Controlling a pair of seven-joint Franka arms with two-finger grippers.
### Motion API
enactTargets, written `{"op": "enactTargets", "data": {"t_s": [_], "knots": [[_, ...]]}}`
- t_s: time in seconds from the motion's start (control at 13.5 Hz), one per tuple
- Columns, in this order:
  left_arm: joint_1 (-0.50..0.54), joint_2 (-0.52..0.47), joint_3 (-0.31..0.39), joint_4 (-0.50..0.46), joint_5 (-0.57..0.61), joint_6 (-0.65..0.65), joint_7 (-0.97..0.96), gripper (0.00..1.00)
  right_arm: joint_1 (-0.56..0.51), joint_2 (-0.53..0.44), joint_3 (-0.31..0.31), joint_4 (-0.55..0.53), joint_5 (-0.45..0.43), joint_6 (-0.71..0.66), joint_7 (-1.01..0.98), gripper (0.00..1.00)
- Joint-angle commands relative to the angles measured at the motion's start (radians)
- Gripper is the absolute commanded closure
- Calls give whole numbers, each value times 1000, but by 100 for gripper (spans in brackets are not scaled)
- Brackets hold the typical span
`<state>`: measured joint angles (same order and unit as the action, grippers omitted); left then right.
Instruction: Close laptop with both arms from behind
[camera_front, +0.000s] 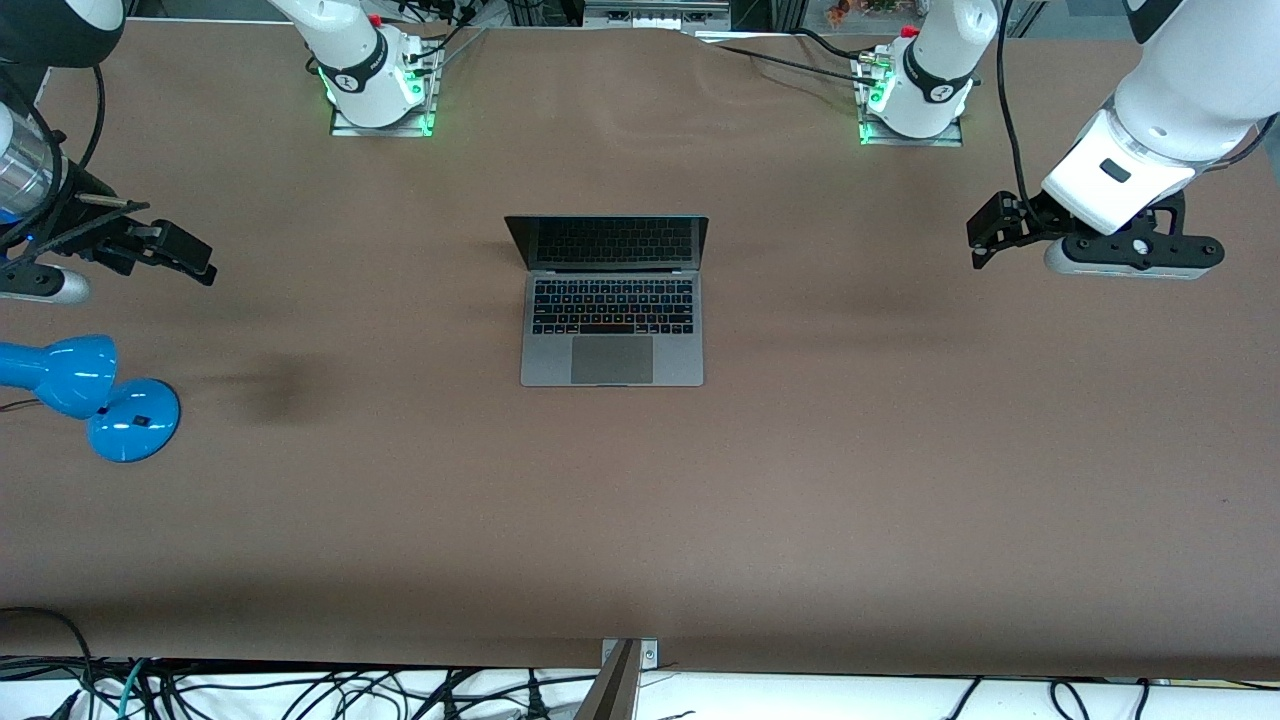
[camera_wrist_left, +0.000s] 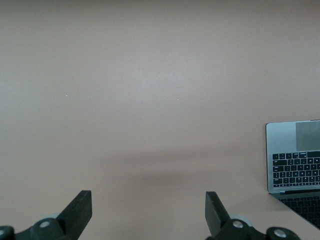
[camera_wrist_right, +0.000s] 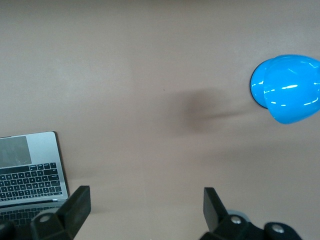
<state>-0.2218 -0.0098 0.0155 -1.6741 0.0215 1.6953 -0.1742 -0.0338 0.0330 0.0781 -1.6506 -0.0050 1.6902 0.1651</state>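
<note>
The space-grey laptop stands open in the middle of the table, its dark screen facing the front camera and its lid toward the arms' bases. It also shows at the edge of the left wrist view and of the right wrist view. My left gripper hangs open and empty over bare table toward the left arm's end, well apart from the laptop; its jaws are wide apart in its wrist view. My right gripper hangs open and empty over the right arm's end.
A blue desk lamp sits on the brown table at the right arm's end, nearer the front camera than the right gripper; it also shows in the right wrist view. Cables hang below the table's front edge.
</note>
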Motion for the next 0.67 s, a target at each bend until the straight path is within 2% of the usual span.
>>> {"op": "enactTargets", "data": {"t_s": [0.0, 0.59], "knots": [[9, -19, 3, -10, -34, 7, 9, 0, 0, -15, 2, -5, -13, -10, 7, 0], [9, -22, 1, -3, -34, -2, -1, 0, 0, -7, 2, -14, -10, 0, -9, 0]]}}
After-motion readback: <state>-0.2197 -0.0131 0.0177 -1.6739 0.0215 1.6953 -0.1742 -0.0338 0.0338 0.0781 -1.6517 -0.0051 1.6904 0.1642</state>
